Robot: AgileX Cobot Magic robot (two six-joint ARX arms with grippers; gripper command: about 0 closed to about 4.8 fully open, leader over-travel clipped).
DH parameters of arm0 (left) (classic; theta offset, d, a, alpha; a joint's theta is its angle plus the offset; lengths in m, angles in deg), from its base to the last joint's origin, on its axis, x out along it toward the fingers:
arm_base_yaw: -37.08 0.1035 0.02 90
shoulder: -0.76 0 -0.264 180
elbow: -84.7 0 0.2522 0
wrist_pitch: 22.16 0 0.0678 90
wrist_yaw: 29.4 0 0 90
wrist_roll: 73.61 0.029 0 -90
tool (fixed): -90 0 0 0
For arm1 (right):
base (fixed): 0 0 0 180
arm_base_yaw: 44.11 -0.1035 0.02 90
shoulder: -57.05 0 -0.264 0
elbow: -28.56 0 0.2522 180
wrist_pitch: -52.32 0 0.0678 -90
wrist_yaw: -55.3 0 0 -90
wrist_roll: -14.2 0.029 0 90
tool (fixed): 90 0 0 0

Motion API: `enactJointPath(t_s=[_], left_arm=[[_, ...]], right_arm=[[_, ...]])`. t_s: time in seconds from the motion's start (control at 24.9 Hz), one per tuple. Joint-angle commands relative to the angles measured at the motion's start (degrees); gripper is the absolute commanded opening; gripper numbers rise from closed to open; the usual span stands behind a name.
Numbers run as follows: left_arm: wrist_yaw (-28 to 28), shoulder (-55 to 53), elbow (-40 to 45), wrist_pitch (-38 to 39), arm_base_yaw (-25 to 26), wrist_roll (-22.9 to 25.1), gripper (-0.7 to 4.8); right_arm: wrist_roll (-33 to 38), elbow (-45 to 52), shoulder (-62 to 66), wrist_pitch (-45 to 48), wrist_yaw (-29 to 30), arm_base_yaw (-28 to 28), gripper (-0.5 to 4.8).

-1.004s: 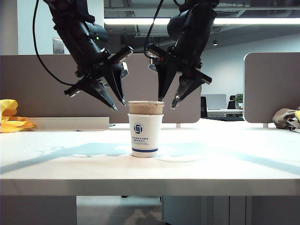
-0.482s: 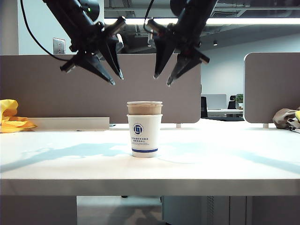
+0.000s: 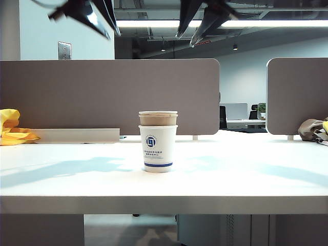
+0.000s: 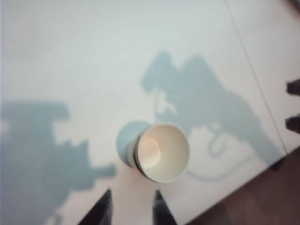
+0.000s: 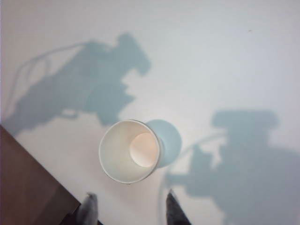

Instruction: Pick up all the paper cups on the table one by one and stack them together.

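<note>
The paper cups stand nested in one stack at the middle of the table (image 3: 246, 174). A white cup (image 3: 158, 148) with a blue logo is at the base, a brown cup (image 3: 158, 119) sits in it, and a pale rim tops the stack. My left gripper (image 3: 114, 35) hangs high above and left of the stack, mostly shut and empty. My right gripper (image 3: 185, 41) hangs high above and right of it, open and empty. The left wrist view looks down into the stack (image 4: 161, 152) beyond the left gripper (image 4: 133, 191). The right wrist view shows the stack (image 5: 131, 151) beyond the right gripper (image 5: 130, 193).
Grey partition panels (image 3: 107, 92) run along the back of the table. A yellow cloth (image 3: 13, 130) lies at the far left and a bundle (image 3: 312, 129) at the far right. The stack stands near the table's front edge (image 5: 51, 164).
Both arms have risen well clear of the cup stack, from just above its rim to the top of the view. The stack has not moved and the left gripper stays mostly shut, the right one open.
</note>
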Motion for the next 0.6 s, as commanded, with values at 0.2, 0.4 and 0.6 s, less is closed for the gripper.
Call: enactJointPath(t_s=[0.2,0.4,0.6], left_arm=[[4.6,9.3,-0.2,-1.9,0.0,0.0,1.12],[6.2,18.1,-0.2,-1.6,0.0,1.0,1.12],[8.3,25.1,-0.1,0.8,0.0,1.6,1.12]], right_arm=[[-0.2,-0.3,-8.5,1.9,-1.4,-0.3,1.89],[0.3,-0.3,-16.0,1.8,-1.4,-0.3,1.90],[0.5,-0.2,-21.6,0.8,-0.6,-0.3,1.90]])
